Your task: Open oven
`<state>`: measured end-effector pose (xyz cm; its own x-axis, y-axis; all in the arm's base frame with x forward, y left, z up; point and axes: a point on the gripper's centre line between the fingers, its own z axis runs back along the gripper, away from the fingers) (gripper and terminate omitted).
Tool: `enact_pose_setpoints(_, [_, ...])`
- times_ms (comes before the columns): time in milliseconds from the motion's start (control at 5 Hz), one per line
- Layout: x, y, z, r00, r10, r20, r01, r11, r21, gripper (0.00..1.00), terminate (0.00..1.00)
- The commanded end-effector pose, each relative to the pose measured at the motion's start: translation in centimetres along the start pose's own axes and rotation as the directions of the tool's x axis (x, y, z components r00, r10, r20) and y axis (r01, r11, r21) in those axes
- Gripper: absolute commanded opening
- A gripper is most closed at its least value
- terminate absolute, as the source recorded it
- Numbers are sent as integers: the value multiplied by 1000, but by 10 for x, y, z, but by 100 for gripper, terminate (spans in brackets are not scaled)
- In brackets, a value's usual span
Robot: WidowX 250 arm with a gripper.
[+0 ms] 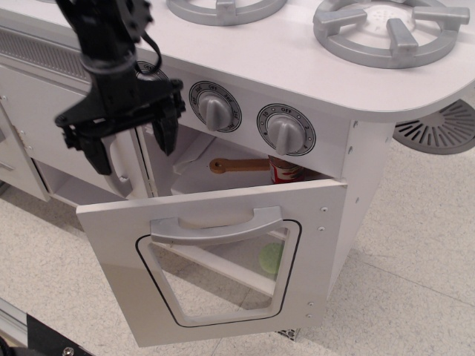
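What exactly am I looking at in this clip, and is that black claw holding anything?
There is one camera view, looking down from above and in front at a white toy kitchen. The black claw is the robot arm's gripper; its two fingers are spread apart and hold nothing. It hangs above the left end of the oven door, apart from it. The oven is the part under the three grey dials. Its door, with a clear window and a curved grey handle, is swung outward at its left side, partly open. Through the gap you can see a brown wooden utensil and a red can inside. Two grey burners sit on the white counter.
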<state>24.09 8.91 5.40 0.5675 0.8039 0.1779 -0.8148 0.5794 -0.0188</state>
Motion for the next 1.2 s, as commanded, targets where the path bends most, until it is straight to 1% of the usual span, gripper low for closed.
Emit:
enact_pose_setpoints(0, [19,-1,-49,995,-102,-14,101,995,-17,100,0])
enact_pose_setpoints(200, [17,5,-58,991,-123,-55,122,992,-16,100,0])
enact_pose_setpoints(400, [-9,9,-64,991,-72,-116,69,997,-34,100,0])
enact_pose_setpoints(600, [-40,7,-63,993,-32,-114,26,998,-58,100,0])
enact_pose_setpoints(800, [-62,1,-58,993,67,-102,-76,993,-86,100,0])
enact_pose_setpoints(1000, [-84,-6,-47,974,161,-162,-181,976,-120,100,0])
